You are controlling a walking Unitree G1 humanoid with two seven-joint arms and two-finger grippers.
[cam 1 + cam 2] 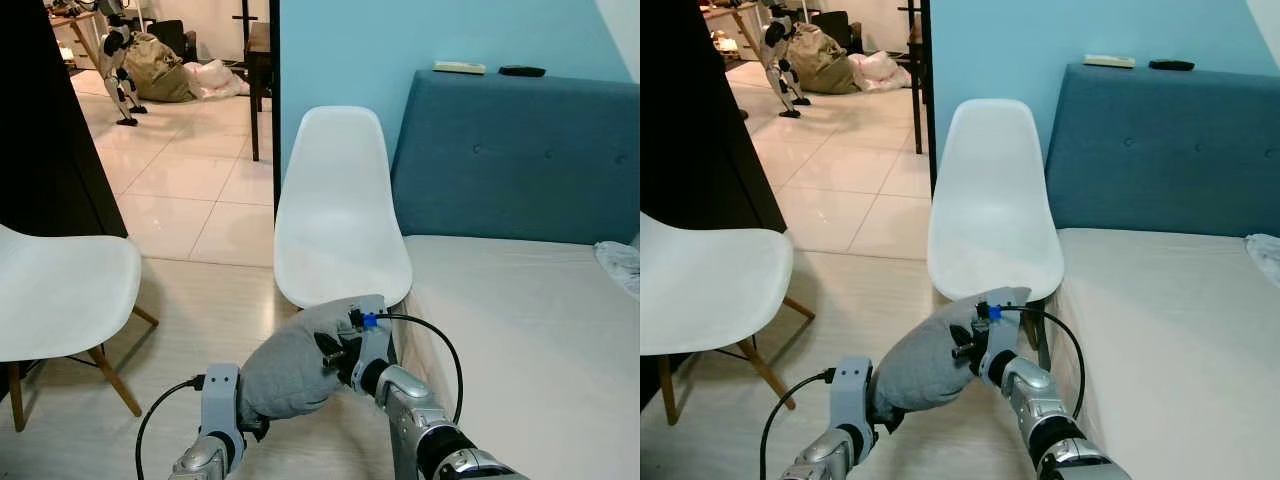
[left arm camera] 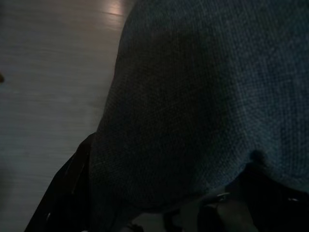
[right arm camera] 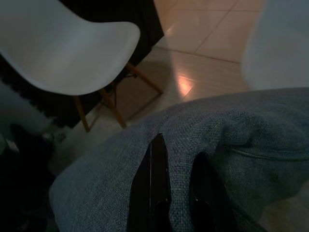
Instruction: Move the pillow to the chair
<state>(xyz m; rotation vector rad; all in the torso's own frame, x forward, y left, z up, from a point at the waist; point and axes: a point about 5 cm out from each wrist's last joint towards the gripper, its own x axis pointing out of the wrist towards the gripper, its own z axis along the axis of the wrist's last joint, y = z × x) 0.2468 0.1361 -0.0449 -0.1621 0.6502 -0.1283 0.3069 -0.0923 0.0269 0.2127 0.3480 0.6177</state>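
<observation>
Left eye view: both hands carry the grey pillow (image 1: 295, 365) low at 6 o'clock, just short of the white chair (image 1: 340, 225) at 12; the bed (image 1: 520, 330) lies at 3. Left hand (image 1: 250, 425) clamps its near end, right hand (image 1: 335, 352) its far end.

Left wrist view: dark fabric; finger positions cannot be told.

Right wrist view: black fingers (image 3: 157, 183) pinch a fold.

Best done by lifting level above the seat edge, then releasing together.

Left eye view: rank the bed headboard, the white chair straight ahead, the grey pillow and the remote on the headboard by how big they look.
1. Bed headboard
2. White chair
3. Grey pillow, though nearness to the camera enlarges it
4. Remote
</observation>
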